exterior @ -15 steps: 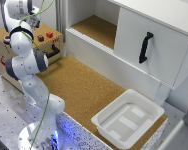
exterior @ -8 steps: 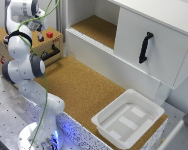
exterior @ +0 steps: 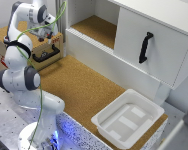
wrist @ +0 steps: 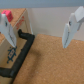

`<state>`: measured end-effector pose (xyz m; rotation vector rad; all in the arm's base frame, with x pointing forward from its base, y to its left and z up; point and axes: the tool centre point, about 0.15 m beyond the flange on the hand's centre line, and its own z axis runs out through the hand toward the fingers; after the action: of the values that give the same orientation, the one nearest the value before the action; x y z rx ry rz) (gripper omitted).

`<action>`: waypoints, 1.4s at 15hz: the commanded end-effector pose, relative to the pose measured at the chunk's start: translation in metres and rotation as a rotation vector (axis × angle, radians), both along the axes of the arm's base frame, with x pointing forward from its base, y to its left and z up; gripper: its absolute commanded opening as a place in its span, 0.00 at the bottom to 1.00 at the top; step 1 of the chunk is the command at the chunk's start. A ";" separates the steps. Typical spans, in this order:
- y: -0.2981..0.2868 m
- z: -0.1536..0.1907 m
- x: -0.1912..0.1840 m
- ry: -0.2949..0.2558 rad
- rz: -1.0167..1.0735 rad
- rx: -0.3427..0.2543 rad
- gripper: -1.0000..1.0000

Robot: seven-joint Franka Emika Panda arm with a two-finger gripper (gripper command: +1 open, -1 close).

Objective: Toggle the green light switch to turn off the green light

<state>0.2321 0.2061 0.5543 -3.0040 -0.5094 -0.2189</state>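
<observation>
**One arm poised over the switch box, fingers wide and empty**

One Franka arm (exterior: 24, 75) rises from its base and bends back over a wooden box (exterior: 41, 45) at the exterior view's left. The gripper (wrist: 40, 30) hangs above that box with its two fingers (wrist: 71, 30) spread wide apart, and nothing is held between them; the wrist view shows only cork surface and box in the gap.

Below and just beside one fingertip sits the box's top face, where a small red part (wrist: 6, 13) shows at the edge next to that finger. From the exterior view, small red pieces (exterior: 45, 38) are visible on the box top under the gripper, but the pictures are too blurred to tell which of them is the green light switch, or whether a green light is lit. A black handle (wrist: 22, 50) runs along the box's front face, under the gripper and towards the open gap between the fingers.

A green cable (exterior: 41, 95) loops along the arm. Well away from the gripper, a white cabinet (exterior: 144, 45) with a black door handle (exterior: 145, 47) stands beyond the cork tabletop (exterior: 89, 95), and a white plastic tray (exterior: 129, 120) rests at the far end from the gripper.
</observation>
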 end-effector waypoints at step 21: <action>0.085 -0.016 0.096 0.016 0.322 0.012 1.00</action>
<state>0.2922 0.2040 0.5261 -2.7931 -0.7224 -0.3381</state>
